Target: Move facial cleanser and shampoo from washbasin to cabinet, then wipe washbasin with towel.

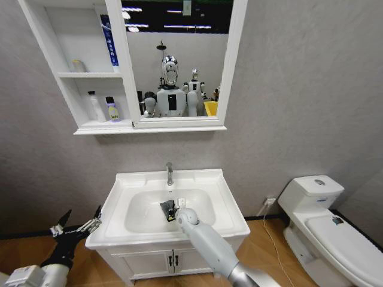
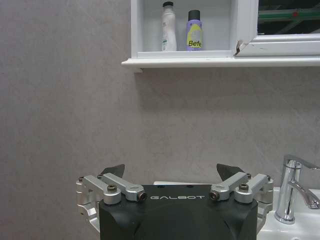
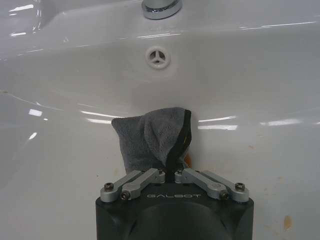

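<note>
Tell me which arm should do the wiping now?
Right. Its claw is shut on the dark grey folded towel, already inside the white ceramic washbasin. The left claw hangs open beside the basin, holding nothing.

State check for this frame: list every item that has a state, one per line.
towel: gripped, pressed against the bowl.
right gripper: shut on the towel, inside the washbasin.
left gripper: open, off the basin's left side.
two bottles: upright on the cabinet lower shelf.
tap: no water visible.
</note>
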Controlling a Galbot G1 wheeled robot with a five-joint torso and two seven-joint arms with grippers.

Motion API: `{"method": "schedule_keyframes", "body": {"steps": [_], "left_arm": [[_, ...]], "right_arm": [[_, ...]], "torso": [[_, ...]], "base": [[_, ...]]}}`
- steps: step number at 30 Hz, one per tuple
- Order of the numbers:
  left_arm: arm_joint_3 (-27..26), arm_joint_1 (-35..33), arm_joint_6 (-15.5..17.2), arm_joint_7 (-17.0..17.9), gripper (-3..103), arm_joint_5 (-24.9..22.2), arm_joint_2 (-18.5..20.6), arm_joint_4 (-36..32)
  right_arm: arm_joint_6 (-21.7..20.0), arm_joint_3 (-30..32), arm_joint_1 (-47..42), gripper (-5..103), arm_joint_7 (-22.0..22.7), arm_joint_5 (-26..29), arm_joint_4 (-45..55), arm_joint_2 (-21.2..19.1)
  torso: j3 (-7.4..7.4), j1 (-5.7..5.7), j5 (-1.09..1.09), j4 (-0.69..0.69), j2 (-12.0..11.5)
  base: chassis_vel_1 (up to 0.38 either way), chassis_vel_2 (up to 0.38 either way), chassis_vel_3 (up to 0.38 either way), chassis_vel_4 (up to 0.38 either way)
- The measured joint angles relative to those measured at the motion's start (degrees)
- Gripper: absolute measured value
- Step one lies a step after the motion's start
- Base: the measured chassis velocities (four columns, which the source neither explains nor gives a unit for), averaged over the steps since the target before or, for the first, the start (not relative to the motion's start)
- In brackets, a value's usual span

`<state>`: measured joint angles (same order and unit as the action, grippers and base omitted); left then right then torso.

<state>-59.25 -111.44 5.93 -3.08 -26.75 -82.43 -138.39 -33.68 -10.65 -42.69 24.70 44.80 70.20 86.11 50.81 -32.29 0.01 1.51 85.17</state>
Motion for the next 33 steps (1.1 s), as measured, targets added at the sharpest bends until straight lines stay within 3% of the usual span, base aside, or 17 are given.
{"method": "schedule_keyframes", "body": {"steps": [14,21,33], "left_arm": [[0.0,0.0,0.0,0.0,100,0.0,0.0,0.0],[0.0,0.0,0.0,0.0,100,0.0,0.0,0.0],[0.0,0.0,0.0,0.0,100,0.0,0.0,0.0]], "right_arm": [[-0.6,1.3,-2.4,3,2.6,0.6,6.0,-5.6],[-1.8,1.0,-1.9,3,5.5,1.6,7.2,-5.9],[-1.3,1.0,-1.9,3,4.6,0.9,3.6,-3.3]], "torso": [[0.0,0.0,0.0,0.01,0.0],[0.0,0.0,-0.01,0.0,0.0],[0.0,0.0,-0.02,0.02,0.0]], "base": [[0.0,0.0,0.0,0.0],[0.0,0.0,0.0,0.0],[0.0,0.0,0.0,0.0]]}}
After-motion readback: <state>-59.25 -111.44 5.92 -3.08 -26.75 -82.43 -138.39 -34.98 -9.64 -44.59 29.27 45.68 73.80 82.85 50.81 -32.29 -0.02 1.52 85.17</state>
